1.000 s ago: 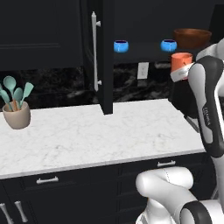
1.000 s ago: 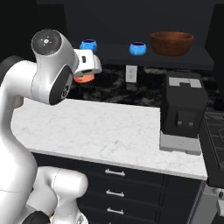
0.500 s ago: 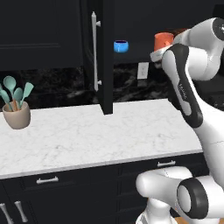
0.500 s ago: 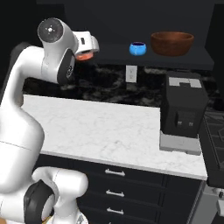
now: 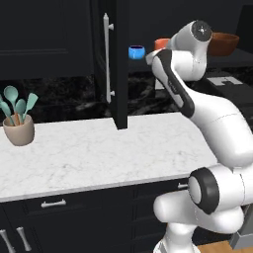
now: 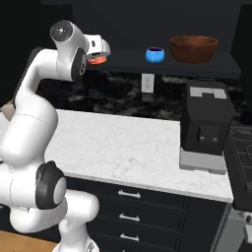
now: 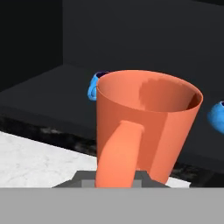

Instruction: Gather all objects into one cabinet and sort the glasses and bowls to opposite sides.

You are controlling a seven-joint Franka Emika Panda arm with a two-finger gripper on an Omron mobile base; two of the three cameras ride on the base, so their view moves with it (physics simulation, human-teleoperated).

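a dark kitchen with black cabinetry and a white marble counter [image 5: 99,148] running below a black marbled backsplash. the upper wall cabinet [image 6: 206,66] stands open, its tall door [image 5: 114,59] swung out edge-on with the long silver bar handle [image 5: 105,57] facing the left base view. on the counter's right end sits a black coffee machine [image 6: 206,125]; at its left end a beige utensil pot [image 5: 19,129] with teal spoons. the white arm [image 5: 197,108] reaches up to shelf level. on the shelf the large brown bowl [image 6: 194,48] sits farthest right, one blue bowl [image 6: 155,54] just left of it, the other blue bowl [image 5: 137,52] further left near the door. the gripper [image 6: 97,54] is raised at the shelf's front edge, closed on the orange-red cup [image 7: 144,127], which sits upright between the fingers, handle toward the hand camera. in the hand view the cup lies between the two blue bowls, both behind it on the shelf.
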